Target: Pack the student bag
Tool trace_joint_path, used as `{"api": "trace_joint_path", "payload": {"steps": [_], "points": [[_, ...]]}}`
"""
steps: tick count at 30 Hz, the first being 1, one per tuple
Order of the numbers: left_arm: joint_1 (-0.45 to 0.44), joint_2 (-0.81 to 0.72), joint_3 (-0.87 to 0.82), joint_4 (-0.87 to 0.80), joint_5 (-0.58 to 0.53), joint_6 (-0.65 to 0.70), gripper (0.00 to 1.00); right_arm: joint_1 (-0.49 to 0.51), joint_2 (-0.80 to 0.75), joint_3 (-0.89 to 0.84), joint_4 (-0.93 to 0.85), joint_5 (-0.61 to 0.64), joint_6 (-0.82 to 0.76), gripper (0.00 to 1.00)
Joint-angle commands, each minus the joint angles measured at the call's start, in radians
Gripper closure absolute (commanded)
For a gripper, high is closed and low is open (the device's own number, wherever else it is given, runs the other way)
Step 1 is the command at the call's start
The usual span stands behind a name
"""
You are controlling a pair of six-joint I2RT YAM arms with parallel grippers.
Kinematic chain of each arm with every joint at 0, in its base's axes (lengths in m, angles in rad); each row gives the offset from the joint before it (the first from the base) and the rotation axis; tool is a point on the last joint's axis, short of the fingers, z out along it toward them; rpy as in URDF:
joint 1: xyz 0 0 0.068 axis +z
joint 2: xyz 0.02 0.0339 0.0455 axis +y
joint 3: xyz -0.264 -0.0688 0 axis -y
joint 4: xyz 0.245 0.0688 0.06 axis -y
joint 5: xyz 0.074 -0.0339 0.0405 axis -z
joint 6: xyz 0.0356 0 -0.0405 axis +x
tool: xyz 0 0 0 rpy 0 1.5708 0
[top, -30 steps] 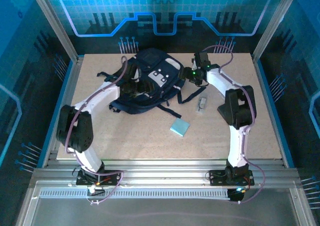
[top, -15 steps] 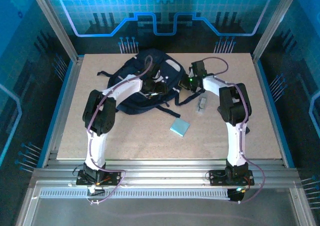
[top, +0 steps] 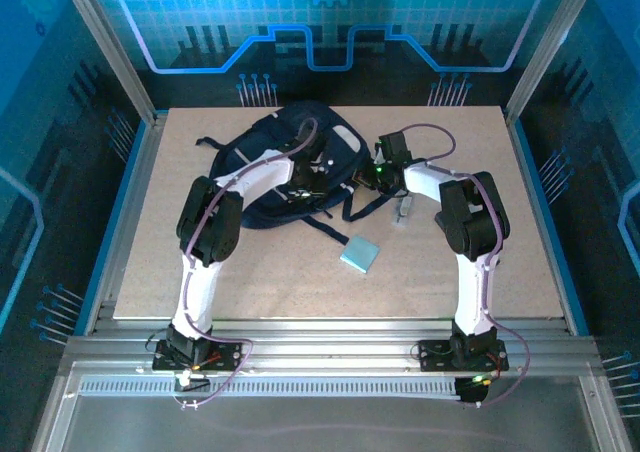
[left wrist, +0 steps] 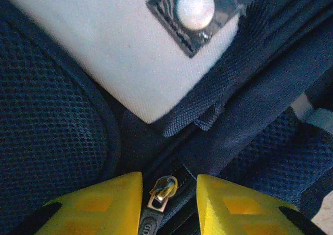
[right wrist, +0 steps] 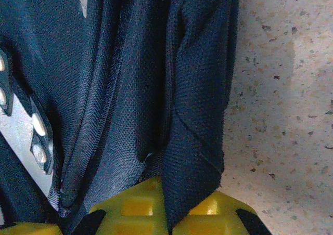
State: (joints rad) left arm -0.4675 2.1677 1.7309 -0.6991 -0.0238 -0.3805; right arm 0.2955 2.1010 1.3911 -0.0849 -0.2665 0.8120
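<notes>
Navy bag (top: 265, 137) lay far-centre on table (top: 500, 272). At its right edge, right pincer (right wrist: 174, 201) clenched a fabric fold. Over it, left pincer (left wrist: 169, 182) released, straddling zip pull (left wrist: 162, 189), not touching. Outside lay blue book (top: 360, 255) and grey item (top: 403, 209). Judged: opening stage, packing all left.

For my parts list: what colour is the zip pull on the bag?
Dark grey; the zip pull shows best in the left wrist view.
</notes>
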Motion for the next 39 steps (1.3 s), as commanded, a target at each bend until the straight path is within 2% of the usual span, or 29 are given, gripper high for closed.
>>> {"api": "trace_joint_path", "payload": {"steps": [1, 4, 7, 11, 15, 17, 18, 22, 24, 26, 28, 33, 35, 39], "points": [[-0.003, -0.009, -0.036, -0.136, -0.05, 0.036, 0.57, 0.018, -0.021, 0.003, -0.036, -0.005, -0.012, 1.0], [-0.003, -0.048, -0.074, -0.141, -0.082, 0.051, 0.54, 0.017, -0.025, 0.002, -0.039, 0.005, -0.019, 1.0], [-0.003, -0.044, -0.074, -0.164, -0.105, 0.072, 0.58, 0.016, -0.027, -0.002, -0.038, 0.008, -0.019, 1.0], [-0.003, -0.032, -0.078, -0.204, -0.071, 0.076, 0.61, 0.015, -0.026, -0.001, -0.042, 0.017, -0.022, 1.0], [0.006, -0.04, -0.134, -0.161, -0.08, 0.094, 0.76, 0.014, -0.027, -0.002, -0.043, 0.024, -0.028, 1.0], [0.022, -0.031, -0.145, -0.146, -0.071, 0.092, 0.79, 0.015, -0.027, -0.002, -0.042, 0.024, -0.028, 1.0], [0.03, -0.026, -0.145, -0.143, -0.066, 0.092, 0.79, 0.014, -0.027, -0.001, -0.042, 0.026, -0.029, 1.0], [0.05, -0.001, -0.139, -0.113, -0.063, 0.099, 0.64, 0.014, -0.032, -0.005, -0.041, 0.03, -0.031, 1.0], [0.053, 0.015, -0.12, -0.114, -0.071, 0.105, 0.54, 0.014, -0.035, -0.007, -0.041, 0.034, -0.03, 1.0], [0.054, 0.03, -0.105, -0.115, -0.089, 0.115, 0.52, 0.014, -0.038, -0.01, -0.04, 0.033, -0.029, 1.0], [0.057, 0.05, -0.099, -0.117, -0.081, 0.118, 0.66, 0.014, -0.039, -0.012, -0.04, 0.035, -0.027, 1.0], [0.058, 0.054, -0.107, -0.128, -0.081, 0.126, 0.88, 0.009, -0.044, -0.02, -0.032, 0.038, -0.023, 1.0], [0.062, 0.033, -0.12, -0.126, -0.077, 0.124, 1.0, 0.004, -0.044, -0.021, -0.03, 0.038, -0.021, 1.0], [0.063, -0.038, -0.132, -0.137, -0.074, 0.124, 1.0, -0.004, -0.041, -0.02, -0.032, 0.045, -0.018, 1.0]]}}
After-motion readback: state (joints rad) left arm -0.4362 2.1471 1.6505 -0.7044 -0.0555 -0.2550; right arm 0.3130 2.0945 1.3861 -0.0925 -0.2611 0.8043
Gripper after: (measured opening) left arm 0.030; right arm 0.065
